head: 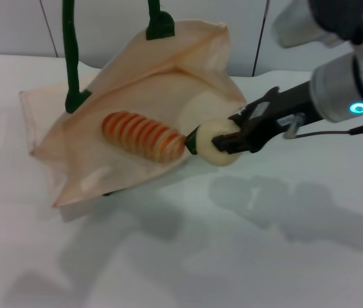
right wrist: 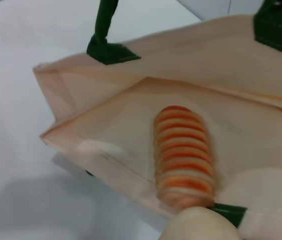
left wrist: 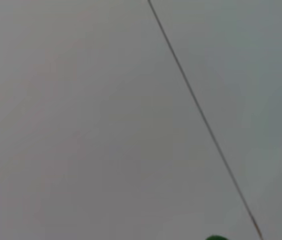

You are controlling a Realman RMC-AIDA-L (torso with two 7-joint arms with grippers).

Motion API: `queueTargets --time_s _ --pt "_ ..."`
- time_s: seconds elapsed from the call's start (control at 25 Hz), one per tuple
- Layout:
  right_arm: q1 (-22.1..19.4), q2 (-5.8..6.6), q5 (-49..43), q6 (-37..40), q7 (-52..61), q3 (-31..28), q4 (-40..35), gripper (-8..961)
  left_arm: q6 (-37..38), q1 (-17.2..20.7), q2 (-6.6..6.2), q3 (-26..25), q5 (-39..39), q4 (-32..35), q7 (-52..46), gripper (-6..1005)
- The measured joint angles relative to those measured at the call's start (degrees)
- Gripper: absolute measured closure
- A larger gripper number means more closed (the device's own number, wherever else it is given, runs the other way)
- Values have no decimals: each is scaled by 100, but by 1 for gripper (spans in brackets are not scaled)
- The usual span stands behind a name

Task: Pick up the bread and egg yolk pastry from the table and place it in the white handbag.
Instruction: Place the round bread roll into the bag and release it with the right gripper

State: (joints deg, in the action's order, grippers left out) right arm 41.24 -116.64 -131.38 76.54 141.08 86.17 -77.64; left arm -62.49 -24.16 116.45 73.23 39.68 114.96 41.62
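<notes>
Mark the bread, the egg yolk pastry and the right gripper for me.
bread (head: 144, 136), head view, middle ridges of the loaf.
egg yolk pastry (head: 214, 149), head view, its rounded pale front.
right gripper (head: 232, 142), head view, between the fingertips clamped on the pastry.

left claw unseen, green handles (head: 70, 58) cropped

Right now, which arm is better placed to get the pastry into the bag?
Right. The right hand already grips the egg yolk pastry at the white handbag mouth, beside the bread inside. The left hand is out of view.
</notes>
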Motion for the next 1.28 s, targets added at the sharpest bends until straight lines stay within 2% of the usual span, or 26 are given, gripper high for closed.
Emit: queueTargets --time_s 0.44,1.0,1.28 --pt "657 6 55 -942 -248 78 1334 496 0 -73 -5 236 300 0 -14 822" --pt "802 15 64 -1956 -410 24 2005 504 -24 -80 -4 381 267 -83 -21 818" --pt "1232 12 79 -2263 -431 76 2587 470 -6 -123 -9 498 251 -146 -10 815"
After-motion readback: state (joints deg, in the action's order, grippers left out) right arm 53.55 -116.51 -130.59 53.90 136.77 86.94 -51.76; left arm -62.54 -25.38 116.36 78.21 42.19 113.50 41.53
